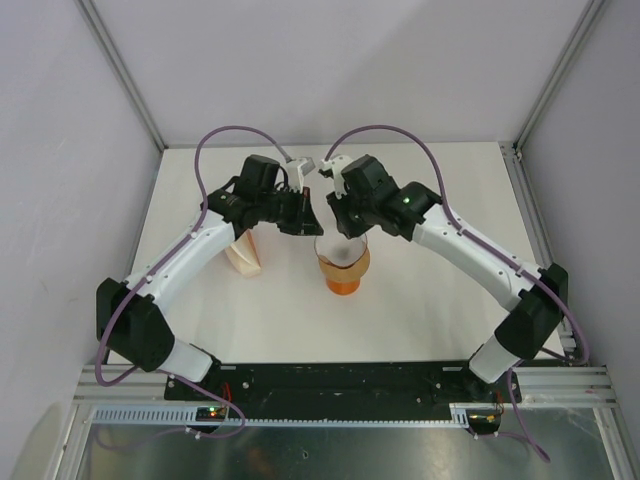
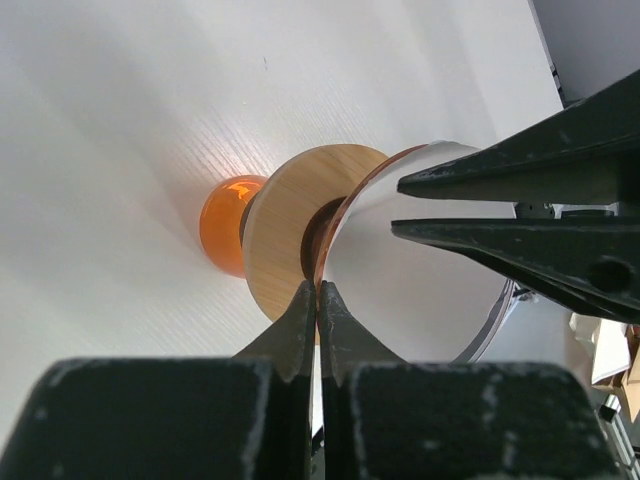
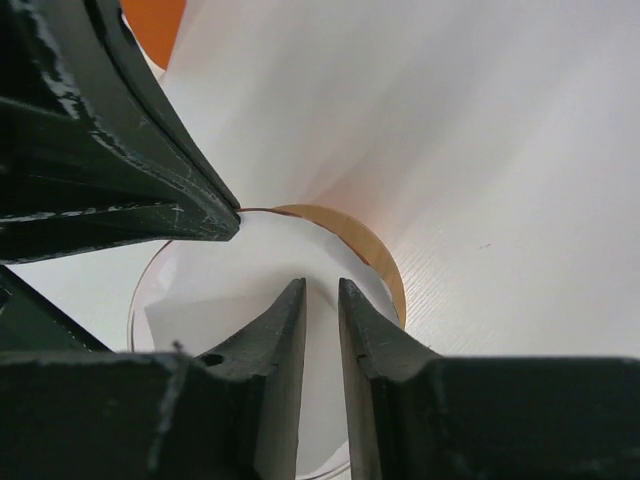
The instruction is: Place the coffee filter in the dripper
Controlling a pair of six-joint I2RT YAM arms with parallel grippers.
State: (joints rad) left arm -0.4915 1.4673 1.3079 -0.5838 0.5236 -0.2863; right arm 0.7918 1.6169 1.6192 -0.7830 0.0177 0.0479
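Top view: the dripper (image 1: 342, 256) stands upright near the middle of the worktop (image 1: 430, 190), seated on an orange cup (image 1: 345, 283). A cream stack of folded filters (image 1: 245, 257) lies to its left, apart from it. The left gripper (image 1: 312, 228) and the right gripper (image 1: 343, 228) both reach down to the far side of the dripper's rim, close to each other; finger state cannot be told from this view. Left wrist view: the left fingers (image 2: 295, 335) are pressed together on the thin edge of the dripper's rim, pinching it. A round wooden collar (image 2: 285, 225) sits under the cone, with the orange cup below it. The coffee filter (image 2: 410, 290) lies inside the dripper as a white lining against its wall. The right fingers (image 2: 520, 170) enter from the right, over the mouth, with a narrow gap between them. Right wrist view: the right fingers are slightly apart above the white paper; contact with it cannot be confirmed. The left fingers meet the rim at upper left.
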